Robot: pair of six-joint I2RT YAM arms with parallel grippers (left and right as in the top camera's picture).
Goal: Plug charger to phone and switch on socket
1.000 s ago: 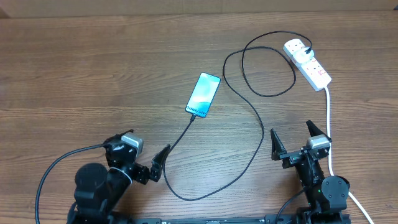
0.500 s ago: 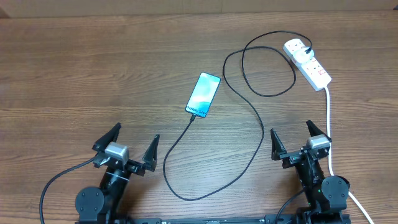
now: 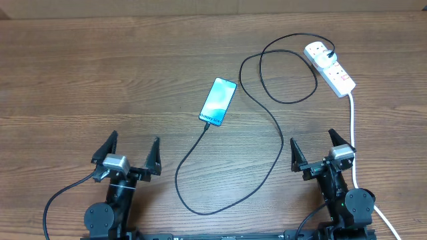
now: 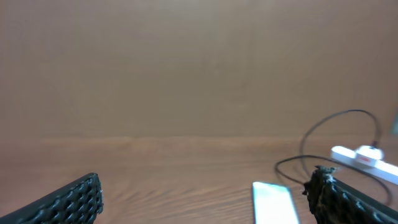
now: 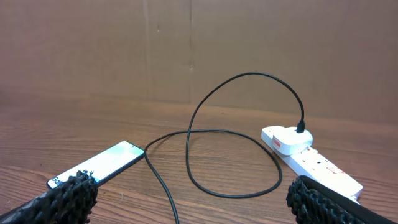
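Linking phone and socket, the charger lies looped.

Even, soft light fills the overhead view; the bench is sharp, shadows faint. The left wrist view is blurred beyond the sharp gripper fingers. The right wrist view is crisp, with pale glare on the phone screen.

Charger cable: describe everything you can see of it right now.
The charger cable is thin, black and limp, lying slack on the wooden table. One end meets the phone's lower edge; from there it sweeps toward the near edge, curves back, forms one crossed loop and enters a white block seated on the power strip.
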